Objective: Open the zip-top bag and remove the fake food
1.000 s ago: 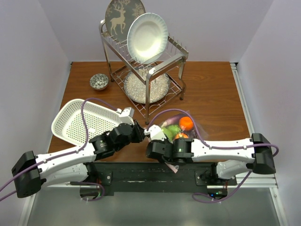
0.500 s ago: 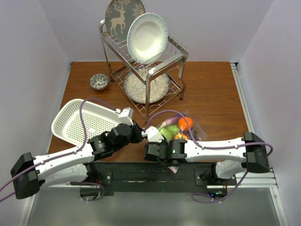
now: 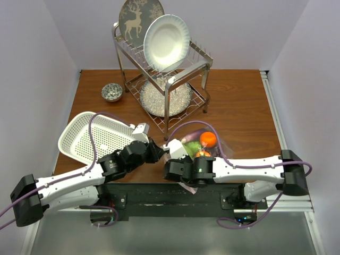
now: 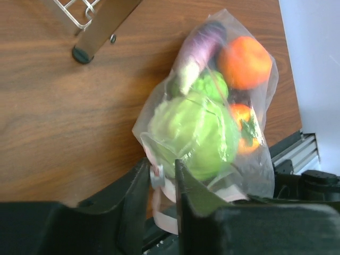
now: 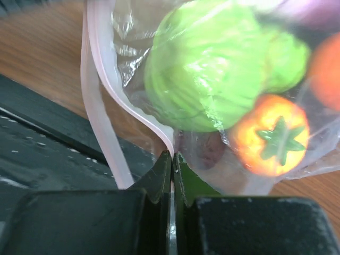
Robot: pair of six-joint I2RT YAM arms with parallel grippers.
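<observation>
Left pincer [image 4: 160,167]: slightly open at the near rim of the zip-top bag [image 4: 260,170], with a scrap of that rim right between the two dark fingers.
Right pincer [image 5: 171,159]: jaws pressed flat together, nipping the pink zip strip [image 5: 98,106] just where it curves down to the tips.
The pair: nose to nose in the top view, meeting at the bag's near-left corner.
Zip-top bag: lying on the desk [image 3: 239,106] near its front edge, a touch right of centre, just in front of the dish rack [image 3: 164,90], mouth end toward the arms.
Zip: sealed or parted, cannot tell.
Fake food [image 4: 212,85]: all of it inside the bag!
Closest to the pincers: the green cabbage-like ball [image 4: 191,133], big and bright.
Far end: a purple piece [image 4: 199,45] beside an orange round fruit [image 4: 244,61].
Along the side: an orange-red fruit [image 5: 271,135] with a green star-shaped top.
Left of the desk: a white perforated basket [image 3: 90,138], beside the left arm.
Back left: a small patterned bowl [image 3: 112,92].
On the rack: a white plate [image 3: 166,41] standing on edge.
</observation>
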